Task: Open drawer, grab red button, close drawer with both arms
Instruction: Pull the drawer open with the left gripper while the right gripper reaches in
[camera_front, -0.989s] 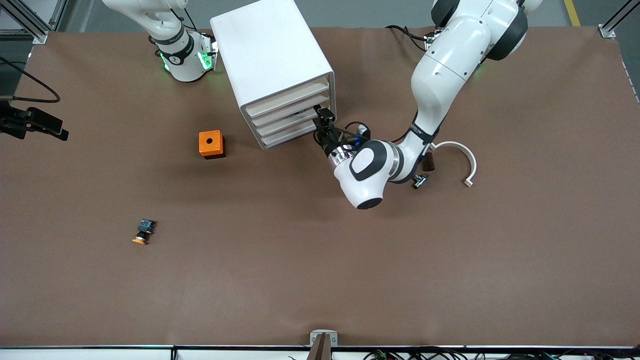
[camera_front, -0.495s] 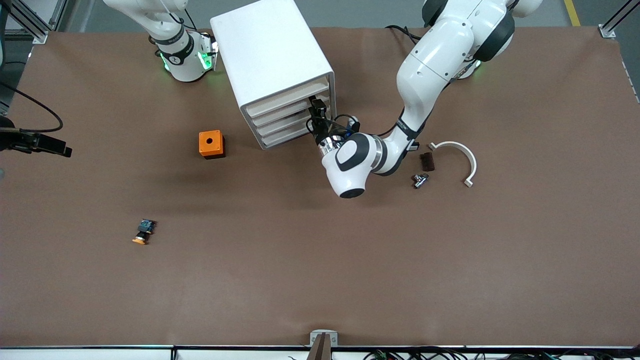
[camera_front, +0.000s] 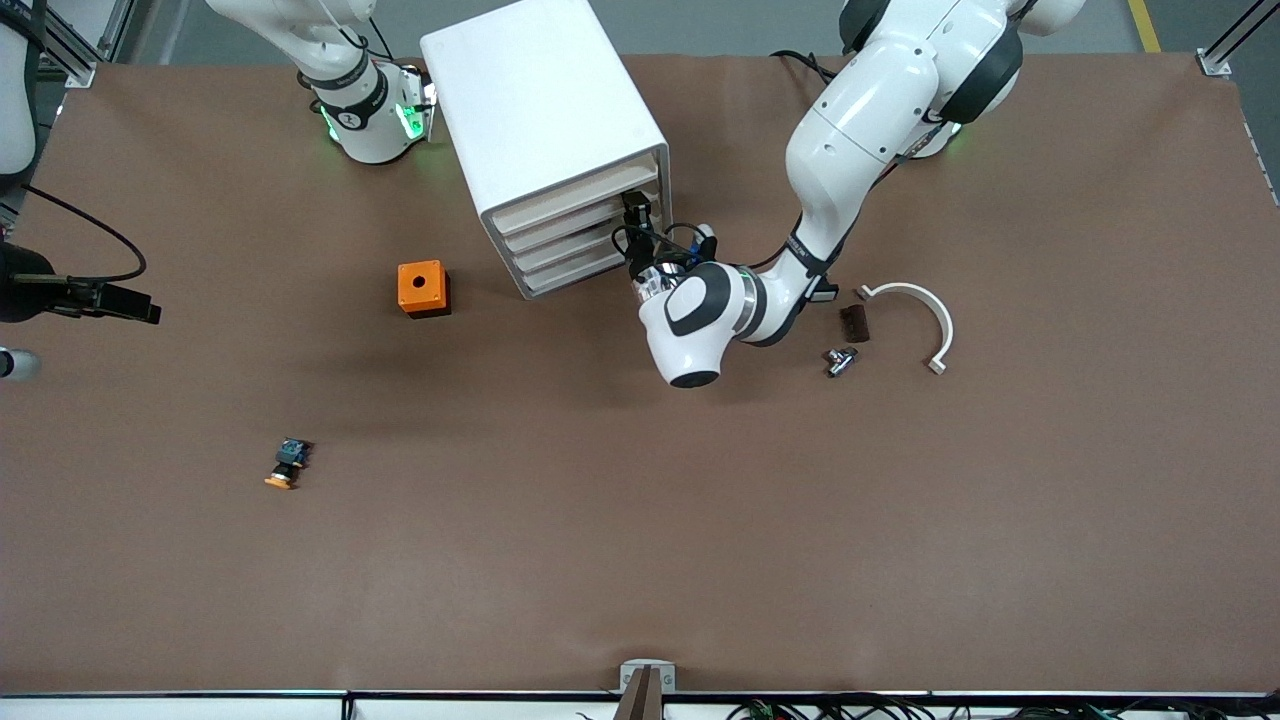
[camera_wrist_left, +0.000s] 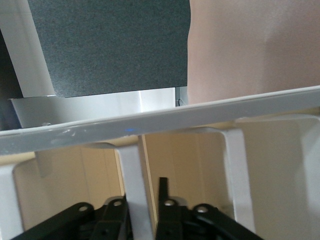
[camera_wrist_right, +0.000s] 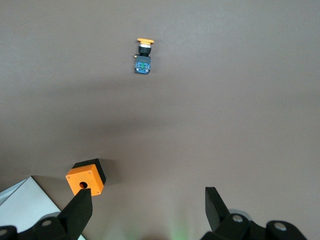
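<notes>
The white cabinet (camera_front: 540, 110) stands near the robots' bases with four pale beige drawer fronts, all pushed in. My left gripper (camera_front: 637, 213) is at the upper drawer fronts (camera_front: 575, 222), at the end toward the left arm. In the left wrist view its fingers straddle a white upright bar (camera_wrist_left: 131, 170) of the front, with a slim gap on one side. My right gripper (camera_front: 138, 306) hangs open and empty over the right arm's end of the table; it also shows in the right wrist view (camera_wrist_right: 147, 195). The red-capped button is hidden.
An orange cube with a hole (camera_front: 423, 288) sits beside the cabinet. An orange-capped button (camera_front: 288, 463) lies nearer the front camera. A white curved piece (camera_front: 941, 311), a dark block (camera_front: 853, 322) and a small metal part (camera_front: 838, 360) lie toward the left arm's end.
My left gripper has moved in to the cabinet front. My right gripper has drifted a little farther in over the table.
</notes>
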